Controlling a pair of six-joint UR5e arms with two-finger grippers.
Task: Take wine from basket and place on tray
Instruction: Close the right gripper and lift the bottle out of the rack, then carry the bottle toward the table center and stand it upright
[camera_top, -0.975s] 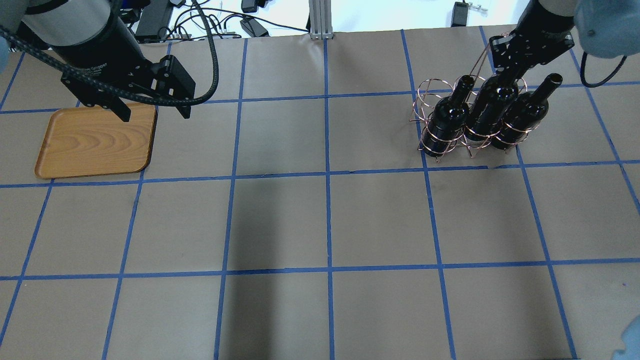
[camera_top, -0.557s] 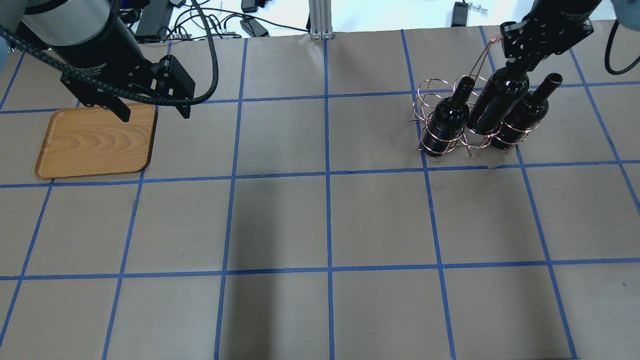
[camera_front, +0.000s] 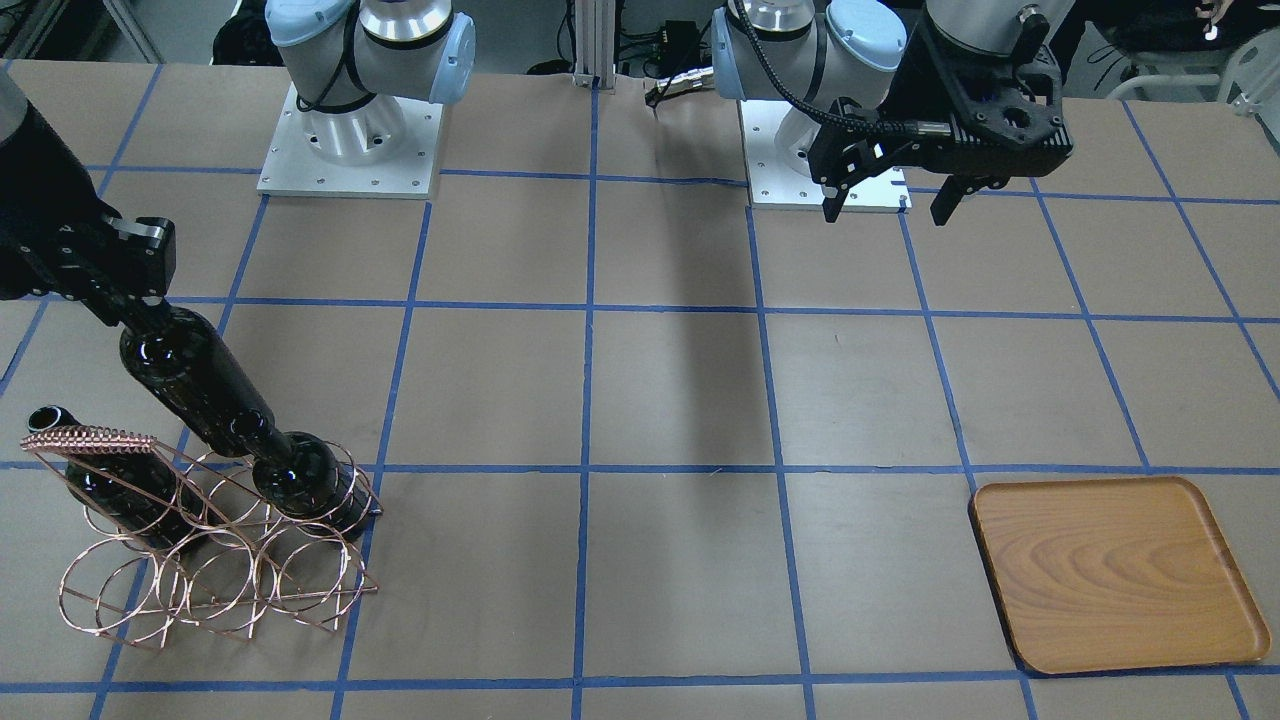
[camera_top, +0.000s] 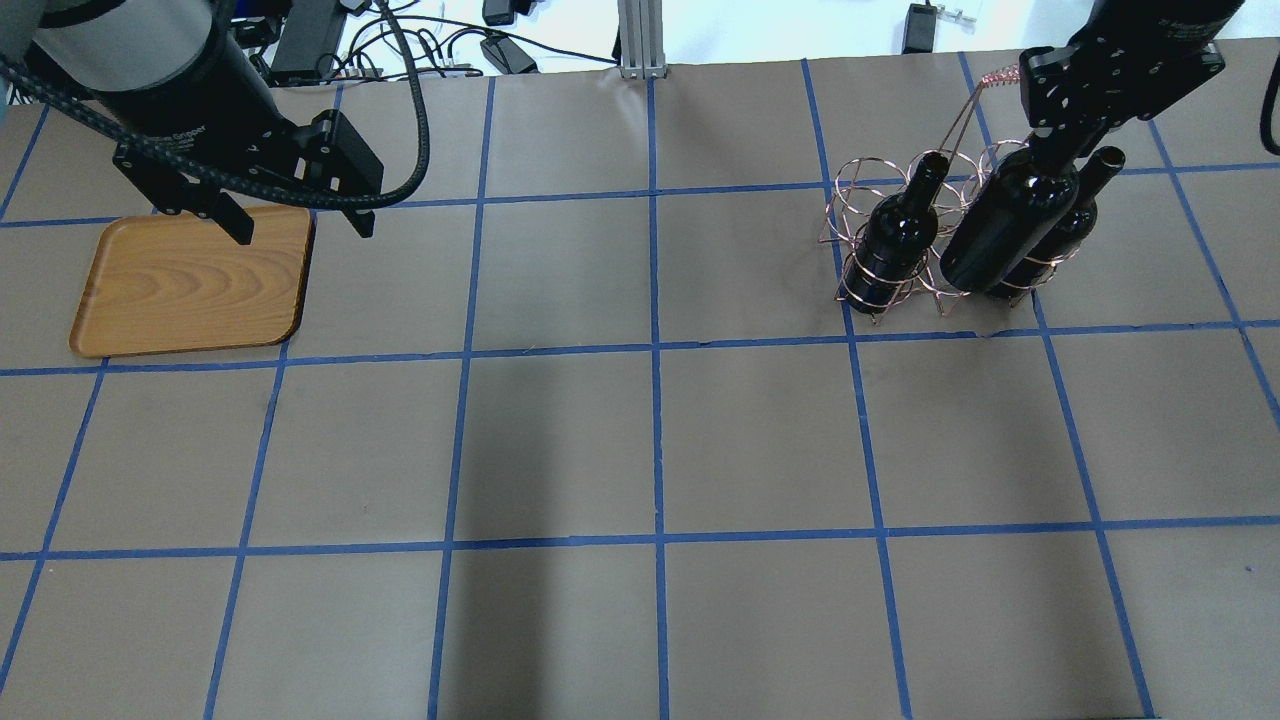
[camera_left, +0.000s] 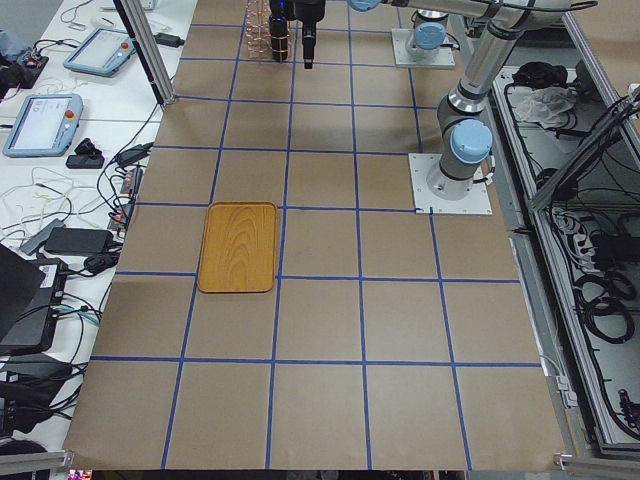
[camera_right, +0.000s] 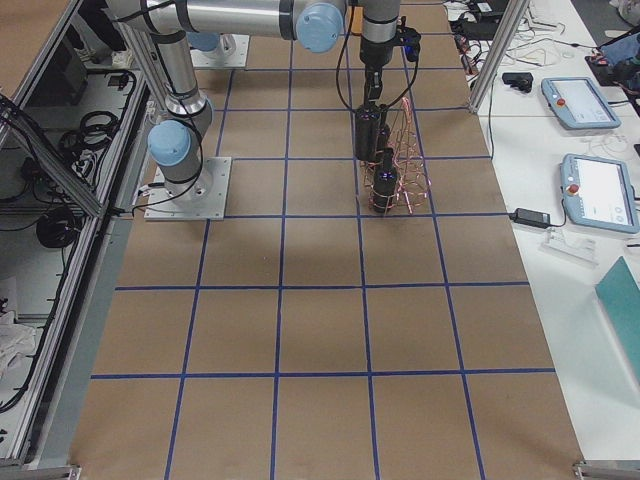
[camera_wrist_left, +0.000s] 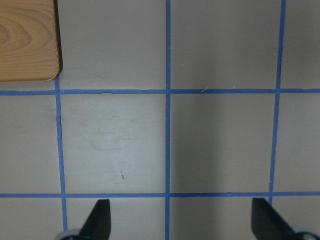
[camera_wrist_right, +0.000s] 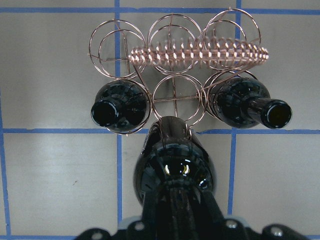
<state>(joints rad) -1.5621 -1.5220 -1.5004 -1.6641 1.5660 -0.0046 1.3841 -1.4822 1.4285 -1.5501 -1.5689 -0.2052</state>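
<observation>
My right gripper (camera_top: 1072, 140) (camera_front: 138, 312) is shut on the neck of the middle wine bottle (camera_top: 1005, 225) (camera_front: 195, 385) (camera_wrist_right: 172, 165). It holds the bottle upright, lifted out of its ring, above the copper wire basket (camera_top: 850, 195) (camera_front: 200, 600) (camera_wrist_right: 200, 50). Two more bottles stand in the basket, one on each side (camera_top: 893, 232) (camera_top: 1082, 205) (camera_wrist_right: 117, 107) (camera_wrist_right: 250, 107). The wooden tray (camera_top: 190, 285) (camera_front: 1110, 570) (camera_wrist_left: 25, 40) lies at the table's other end. My left gripper (camera_top: 302, 230) (camera_front: 885, 212) (camera_wrist_left: 182, 222) is open and empty, over the table beside the tray's corner.
The brown table cover (camera_top: 650, 440) is marked with a blue tape grid. Cables and power bricks (camera_top: 500, 45) lie beyond the far edge. The arm bases (camera_front: 350, 130) stand at the robot's side.
My right gripper has risen with the middle bottle, drawing it up out of the basket. The left arm has barely moved.
</observation>
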